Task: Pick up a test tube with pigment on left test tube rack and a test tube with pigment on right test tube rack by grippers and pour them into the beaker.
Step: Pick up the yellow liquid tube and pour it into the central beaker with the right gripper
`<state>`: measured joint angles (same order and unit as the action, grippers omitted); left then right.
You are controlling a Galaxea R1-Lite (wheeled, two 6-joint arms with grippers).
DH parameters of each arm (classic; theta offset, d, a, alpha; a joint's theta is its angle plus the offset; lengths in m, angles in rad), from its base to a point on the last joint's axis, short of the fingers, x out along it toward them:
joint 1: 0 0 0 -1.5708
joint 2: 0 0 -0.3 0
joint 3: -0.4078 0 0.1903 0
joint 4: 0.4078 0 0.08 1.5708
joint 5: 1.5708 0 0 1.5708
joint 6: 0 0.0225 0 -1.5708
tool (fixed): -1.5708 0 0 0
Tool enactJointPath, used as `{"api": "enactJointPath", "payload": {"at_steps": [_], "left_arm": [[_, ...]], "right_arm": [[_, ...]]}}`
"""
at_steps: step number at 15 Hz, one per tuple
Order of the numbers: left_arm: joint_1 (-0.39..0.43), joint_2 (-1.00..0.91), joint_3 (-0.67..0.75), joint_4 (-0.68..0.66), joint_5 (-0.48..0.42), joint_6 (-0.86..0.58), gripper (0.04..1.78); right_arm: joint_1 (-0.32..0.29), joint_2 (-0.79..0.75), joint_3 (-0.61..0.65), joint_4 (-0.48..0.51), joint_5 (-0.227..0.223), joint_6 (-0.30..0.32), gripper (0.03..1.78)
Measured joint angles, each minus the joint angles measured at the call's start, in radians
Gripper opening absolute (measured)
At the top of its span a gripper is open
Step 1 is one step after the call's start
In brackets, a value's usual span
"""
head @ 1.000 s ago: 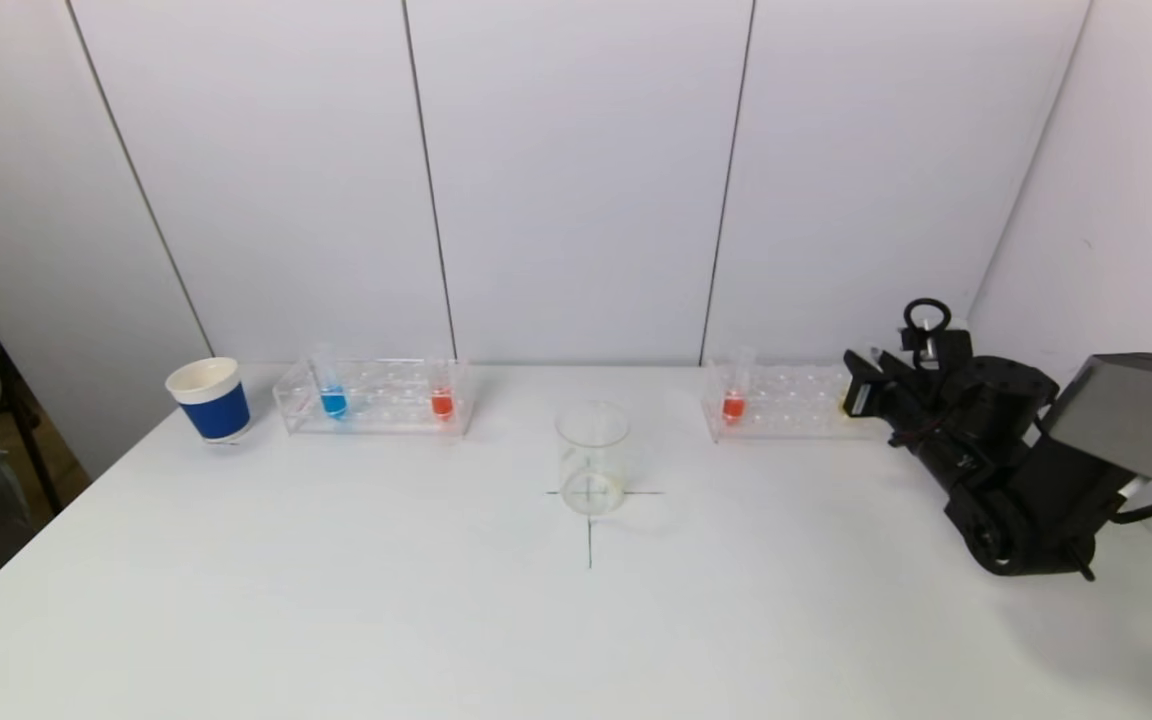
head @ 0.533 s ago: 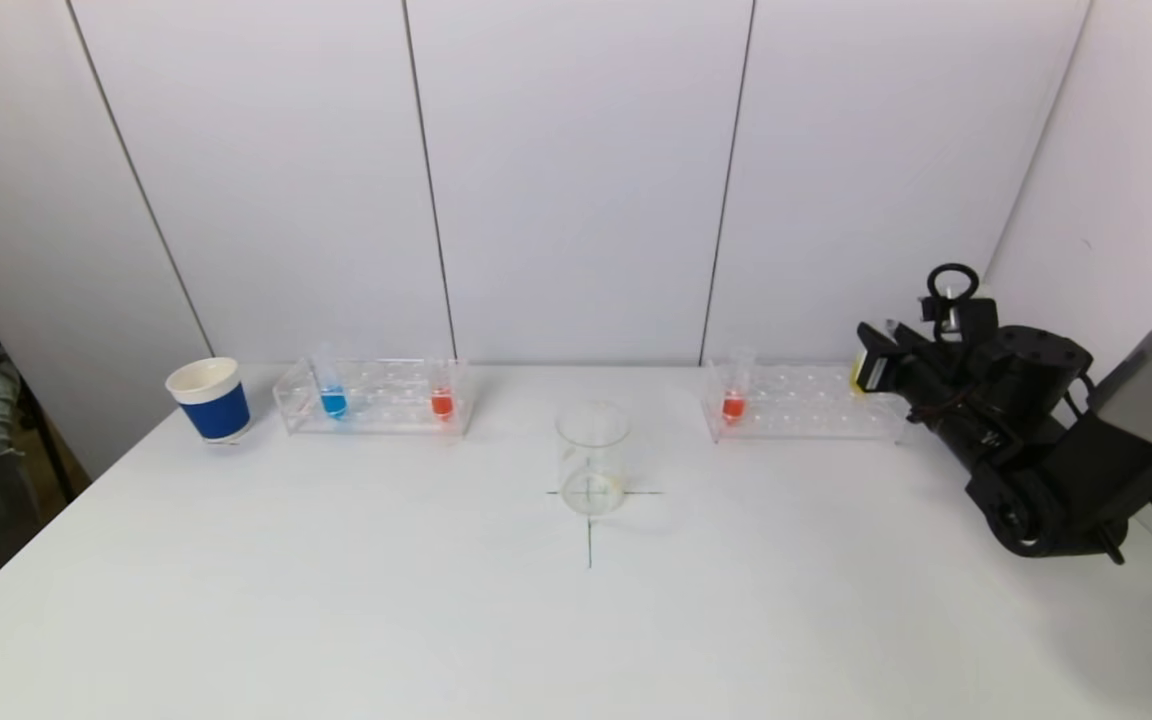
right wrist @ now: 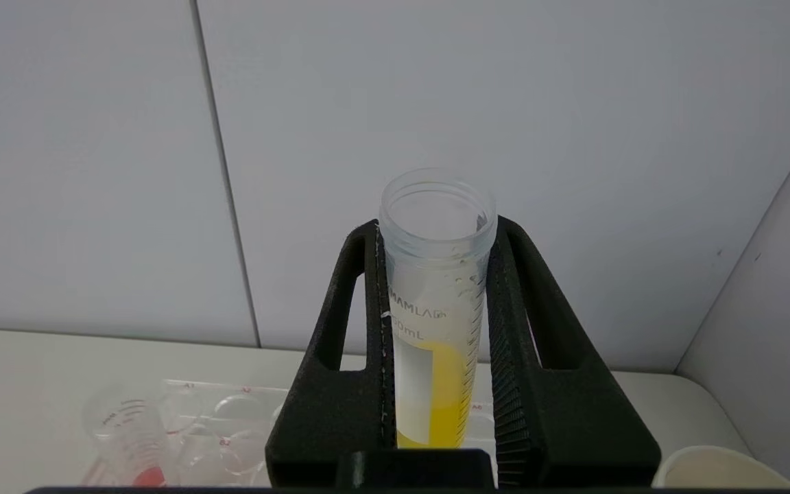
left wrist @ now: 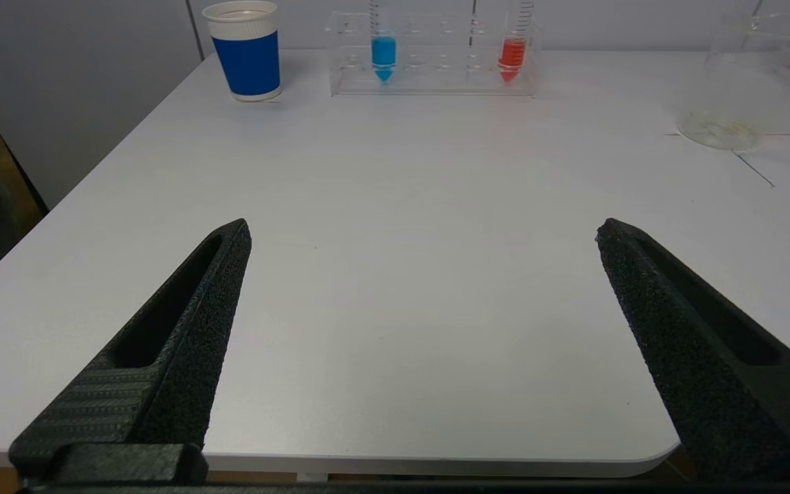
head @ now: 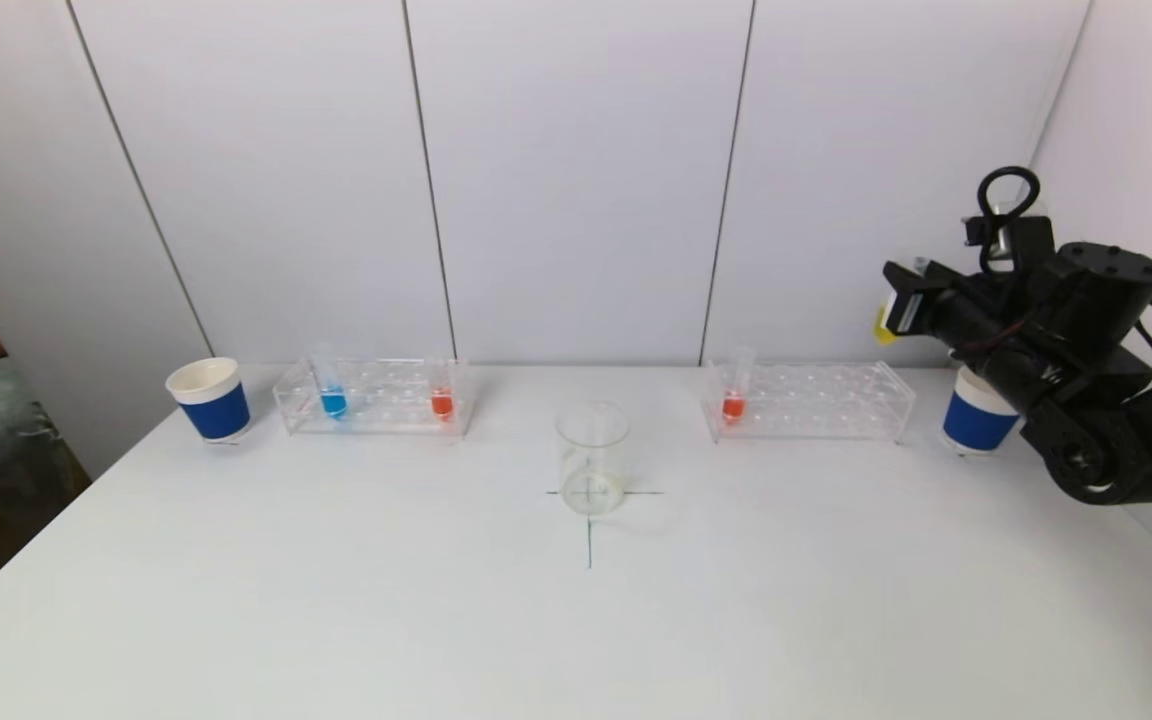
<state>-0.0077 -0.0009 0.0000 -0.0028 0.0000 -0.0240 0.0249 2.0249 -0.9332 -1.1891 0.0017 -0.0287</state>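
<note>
So the right gripper [head: 904, 305] has lifted clear of the right rack [head: 808, 400] over the last second, fingers clamped on the yellow tube [right wrist: 433, 322], now hanging high above the rack's far end. Next stop looks like the beaker [head: 592, 457]. Left gripper [left wrist: 422, 240] sits wide open, holding nothing, well above the table's near edge.
</note>
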Motion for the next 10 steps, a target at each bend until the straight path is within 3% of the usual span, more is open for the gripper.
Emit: {"api": "enactJointPath", "payload": {"at_steps": [4,10], "left_arm": [[0.0,0.0,0.0,0.0,0.0,0.0,1.76],[0.0,0.0,0.0,0.0,0.0,0.0,1.76]], "right_arm": [[0.028,-0.122,-0.117,0.228,0.018,-0.006,0.45],[0.08,-0.216,-0.362,0.557,0.121,-0.012,0.45]]}}
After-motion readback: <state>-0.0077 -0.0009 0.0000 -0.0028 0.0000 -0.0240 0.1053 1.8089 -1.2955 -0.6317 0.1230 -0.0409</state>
